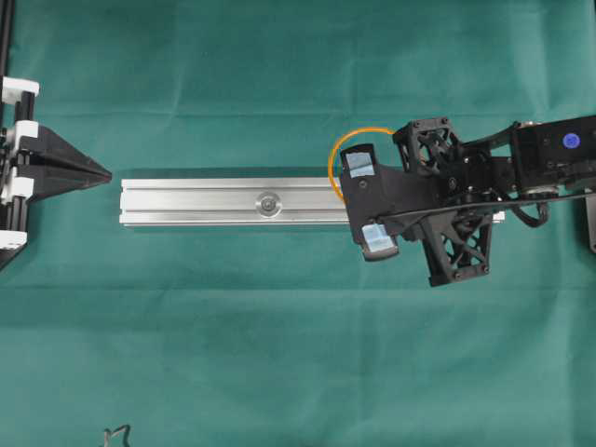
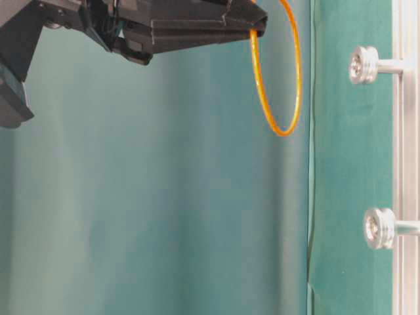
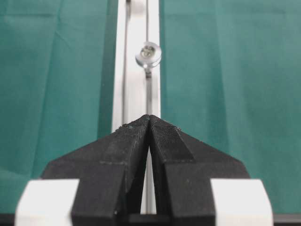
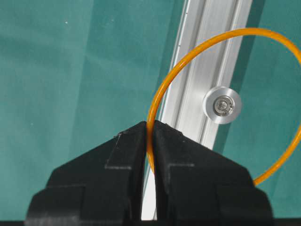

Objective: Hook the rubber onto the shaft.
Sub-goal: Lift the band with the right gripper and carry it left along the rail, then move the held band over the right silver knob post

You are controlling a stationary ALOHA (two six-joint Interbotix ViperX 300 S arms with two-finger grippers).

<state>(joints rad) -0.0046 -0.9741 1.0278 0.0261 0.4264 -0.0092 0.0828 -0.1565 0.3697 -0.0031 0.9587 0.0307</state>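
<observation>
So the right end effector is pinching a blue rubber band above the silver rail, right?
Not quite: the rubber band is orange, not blue, as the right wrist view shows. The right end effector does pinch it above the silver rail.

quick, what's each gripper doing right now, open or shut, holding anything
Left gripper: shut, holding nothing.
Right gripper: shut on the orange rubber band, pinched between its fingertips.
</observation>
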